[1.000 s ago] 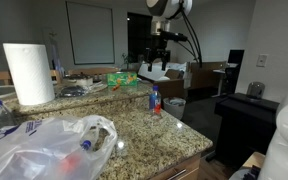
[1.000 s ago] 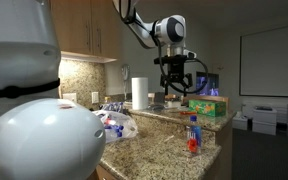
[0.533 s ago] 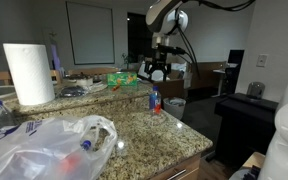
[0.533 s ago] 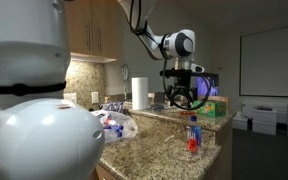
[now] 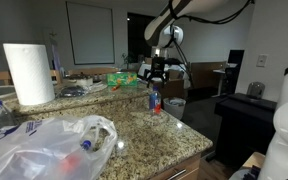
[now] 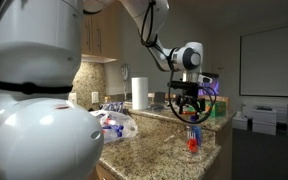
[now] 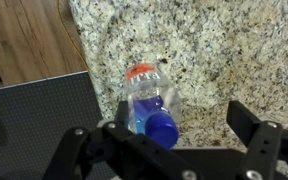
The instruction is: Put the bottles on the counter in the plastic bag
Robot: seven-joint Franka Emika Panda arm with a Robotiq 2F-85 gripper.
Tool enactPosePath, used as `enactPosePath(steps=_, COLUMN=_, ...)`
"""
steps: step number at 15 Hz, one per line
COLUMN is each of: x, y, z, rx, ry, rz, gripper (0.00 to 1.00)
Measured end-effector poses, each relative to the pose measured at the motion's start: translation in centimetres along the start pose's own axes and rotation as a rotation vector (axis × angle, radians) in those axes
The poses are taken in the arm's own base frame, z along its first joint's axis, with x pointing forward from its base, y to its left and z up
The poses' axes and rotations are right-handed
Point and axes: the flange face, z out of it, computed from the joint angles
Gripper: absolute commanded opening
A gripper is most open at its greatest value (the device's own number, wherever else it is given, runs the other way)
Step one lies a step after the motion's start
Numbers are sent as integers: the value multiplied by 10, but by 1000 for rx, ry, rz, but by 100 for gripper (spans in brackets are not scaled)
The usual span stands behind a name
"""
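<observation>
- The speckled granite surface lies bare between the plastic bag and one standing bottle.
- A blue-capped bottle seems to be inside the bag already; the standing one is left, so the task looks partly done.
- The tool hovers over it, jaws spread, empty.
- In the wrist view, the surface's edge runs close at the bottle's 9 o'clock.
- In an exterior view, the bag lies toward its 7 o'clock.

Claw downward, jaws wide apart
</observation>
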Motion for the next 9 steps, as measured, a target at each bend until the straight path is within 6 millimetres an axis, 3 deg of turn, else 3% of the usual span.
enactPosePath(steps=8, x=20, y=8, z=20, rx=-14, ry=-11, rz=79, gripper=100)
enactPosePath(steps=9, x=23, y=8, z=19, rx=-14, ry=-4, rz=80, gripper=75)
